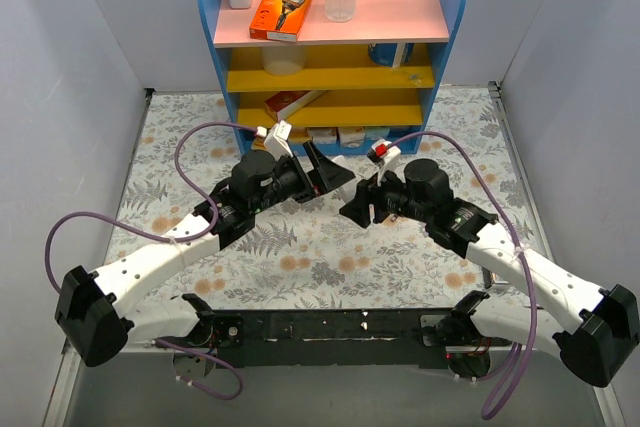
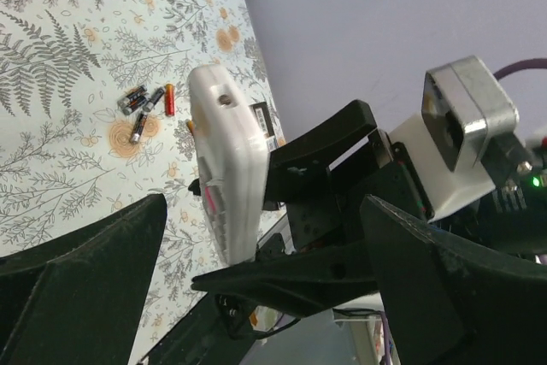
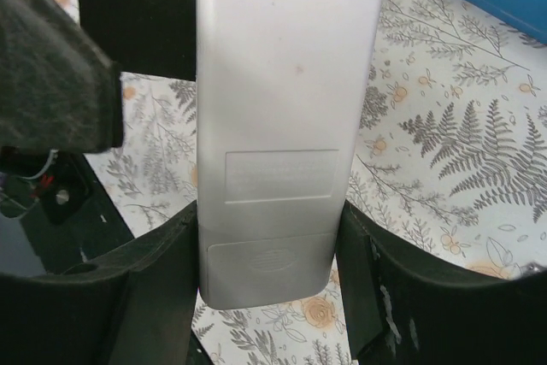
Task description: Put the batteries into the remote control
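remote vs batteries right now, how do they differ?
Look and size: the remote is a white slab, far bigger than the batteries, which are small dark cylinders. State: the remote is clamped by the right gripper, off the table; the batteries lie loose on the table. Shared: the open left gripper touches neither.
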{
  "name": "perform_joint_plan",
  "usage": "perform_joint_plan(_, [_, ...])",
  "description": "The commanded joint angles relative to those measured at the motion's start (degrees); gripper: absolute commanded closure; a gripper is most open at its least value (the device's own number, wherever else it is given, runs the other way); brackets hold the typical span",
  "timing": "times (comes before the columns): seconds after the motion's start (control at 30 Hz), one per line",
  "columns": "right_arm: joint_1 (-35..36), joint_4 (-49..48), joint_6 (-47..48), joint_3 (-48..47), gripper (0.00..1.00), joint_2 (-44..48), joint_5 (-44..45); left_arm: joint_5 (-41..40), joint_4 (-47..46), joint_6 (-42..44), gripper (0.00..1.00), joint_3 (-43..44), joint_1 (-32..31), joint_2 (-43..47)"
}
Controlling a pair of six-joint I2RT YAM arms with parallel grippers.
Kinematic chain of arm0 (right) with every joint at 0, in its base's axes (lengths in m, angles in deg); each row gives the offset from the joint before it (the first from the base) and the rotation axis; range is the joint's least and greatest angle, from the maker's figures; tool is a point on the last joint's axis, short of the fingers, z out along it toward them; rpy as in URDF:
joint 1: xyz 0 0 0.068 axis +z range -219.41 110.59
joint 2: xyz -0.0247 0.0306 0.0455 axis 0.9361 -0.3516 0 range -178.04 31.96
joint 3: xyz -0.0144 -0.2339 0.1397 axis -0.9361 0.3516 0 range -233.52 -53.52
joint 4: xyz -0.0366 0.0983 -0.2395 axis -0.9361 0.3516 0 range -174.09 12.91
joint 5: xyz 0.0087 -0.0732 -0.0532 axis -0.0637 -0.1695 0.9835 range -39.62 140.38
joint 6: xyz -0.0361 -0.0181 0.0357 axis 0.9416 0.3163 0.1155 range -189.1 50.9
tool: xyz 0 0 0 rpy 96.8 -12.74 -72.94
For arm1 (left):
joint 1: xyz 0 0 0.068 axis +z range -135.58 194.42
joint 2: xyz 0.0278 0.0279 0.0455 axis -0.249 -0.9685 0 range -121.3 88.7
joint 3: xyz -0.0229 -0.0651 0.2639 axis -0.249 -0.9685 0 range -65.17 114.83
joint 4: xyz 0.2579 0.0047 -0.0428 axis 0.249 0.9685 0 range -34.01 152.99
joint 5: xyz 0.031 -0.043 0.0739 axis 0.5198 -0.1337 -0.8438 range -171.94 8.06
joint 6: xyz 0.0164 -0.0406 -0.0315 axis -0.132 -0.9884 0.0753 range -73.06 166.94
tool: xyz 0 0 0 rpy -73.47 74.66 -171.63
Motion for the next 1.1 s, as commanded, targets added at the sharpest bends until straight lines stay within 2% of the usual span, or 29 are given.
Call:
perform_joint_plan(0.0, [4.1, 4.5, 5.0, -4.8, 0.99, -1.2, 13.1, -7.7, 3.8, -1.7, 0.02, 3.5, -1.5, -0.8])
perform_joint_plan(0.27, [8.5, 3.9, 5.7, -6.1, 0.99, -3.3, 18.5, -14.5, 9.6, -5.6, 0.02, 4.7, -1.6, -3.4])
perform_joint_plan(0.47, [10.0, 3.5, 5.8, -6.7, 0.99, -4.5, 19.4, -13.4, 8.7, -3.2, 0.12, 5.7, -1.6, -5.2])
perform_joint_plan(0.7, [10.5, 2.6, 6.0, -7.0, 0.99, -5.6, 19.7, -9.9, 5.8, -2.3, 0.34, 4.5, -1.6, -6.5])
perform_joint_plan(0.8, [10.5, 2.5, 6.0, -7.3, 0.98, -5.9, 19.5, -9.5, 4.9, -2.5, 0.53, 3.9, -1.6, -6.4])
perform_joint_plan(0.83, [10.5, 2.5, 6.0, -7.4, 0.95, -5.9, 19.4, -9.6, 4.6, -2.5, 0.64, 3.7, -1.6, -6.3])
perform_joint_plan(0.87, [10.5, 2.5, 6.0, -7.4, 0.9, -6.0, 19.1, -9.9, 4.4, -2.6, 0.71, 3.4, -1.6, -6.2])
perform_joint_plan(0.9, [10.5, 2.1, 5.8, -7.4, 0.79, -5.9, 18.9, -10.1, 4.2, -2.6, 0.77, 3.3, -1.6, -6.0])
perform_joint_plan(0.93, [10.5, 1.9, 5.6, -7.4, 0.73, -5.9, 18.7, -10.3, 3.8, -2.5, 0.81, 2.6, -1.6, -5.4])
perform_joint_plan(0.97, [10.5, 1.7, 5.3, -7.3, 0.68, -5.7, 18.5, -11.0, 3.5, -2.7, 0.92, 2.1, -1.5, -5.0])
perform_joint_plan(1.0, [10.5, 1.3, 4.9, -7.2, 0.56, -5.5, 18.3, -11.4, 3.2, -2.7, 0.96, 1.6, -1.5, -4.6])
perform_joint_plan(1.07, [10.5, 1.0, 3.5, -7.1, 0.44, -4.8, 17.5, -12.0, 1.7, -3.2, 1.0, -0.8, -1.0, -2.5])
